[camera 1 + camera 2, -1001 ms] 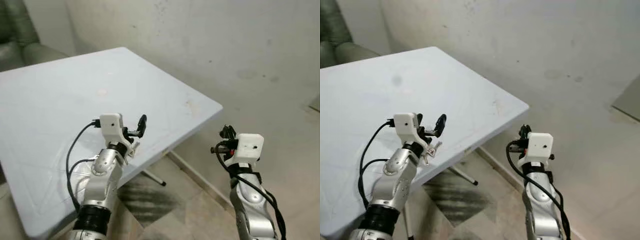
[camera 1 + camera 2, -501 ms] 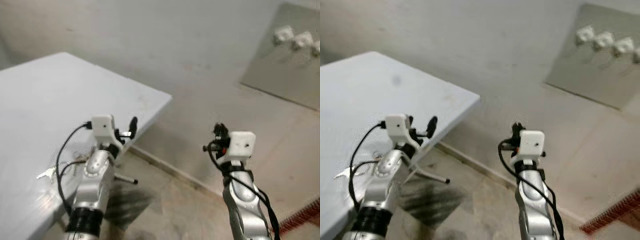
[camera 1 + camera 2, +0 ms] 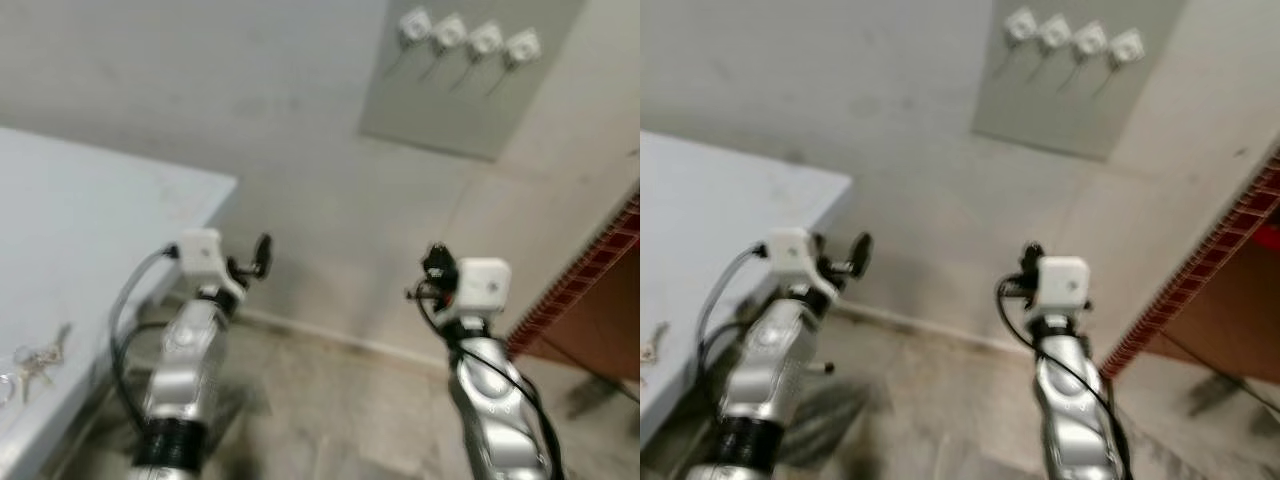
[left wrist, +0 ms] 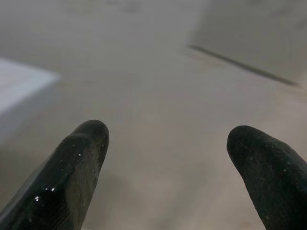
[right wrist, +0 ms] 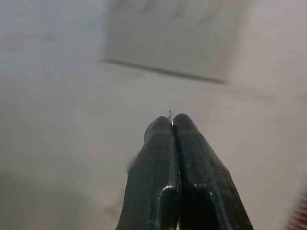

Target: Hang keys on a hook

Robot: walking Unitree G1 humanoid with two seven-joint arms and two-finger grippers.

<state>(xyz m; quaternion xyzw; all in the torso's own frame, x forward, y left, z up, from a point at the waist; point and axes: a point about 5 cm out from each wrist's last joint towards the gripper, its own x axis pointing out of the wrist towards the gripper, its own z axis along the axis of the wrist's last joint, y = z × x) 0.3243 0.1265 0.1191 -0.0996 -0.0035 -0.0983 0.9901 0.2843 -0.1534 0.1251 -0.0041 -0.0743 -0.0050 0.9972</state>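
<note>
A small bunch of keys [image 3: 35, 358] lies on the pale blue table [image 3: 100, 200] at the far left, near its front edge. High on the wall, a grey panel [image 3: 450, 105] carries a row of several white hooks [image 3: 465, 38]. My left gripper [image 3: 255, 262] is raised just beyond the table's corner, well right of the keys; its fingers [image 4: 81, 158] stand wide apart with nothing between them. My right gripper [image 3: 432, 262] is raised further right, below the panel, with its fingers [image 5: 192, 158] pressed together. A thin pale sliver shows at their tips; I cannot tell what it is.
A plain grey wall [image 3: 200, 90] runs behind the table. A red brick edge [image 3: 600, 270] and a brown surface [image 3: 600, 340] stand at the right. Tiled floor [image 3: 330, 410] lies between my arms.
The camera has swung right: the table slid to the left edge, the hook panel came into view at the top, and the keys now show further left. Both arms keep the same raised pose.
</note>
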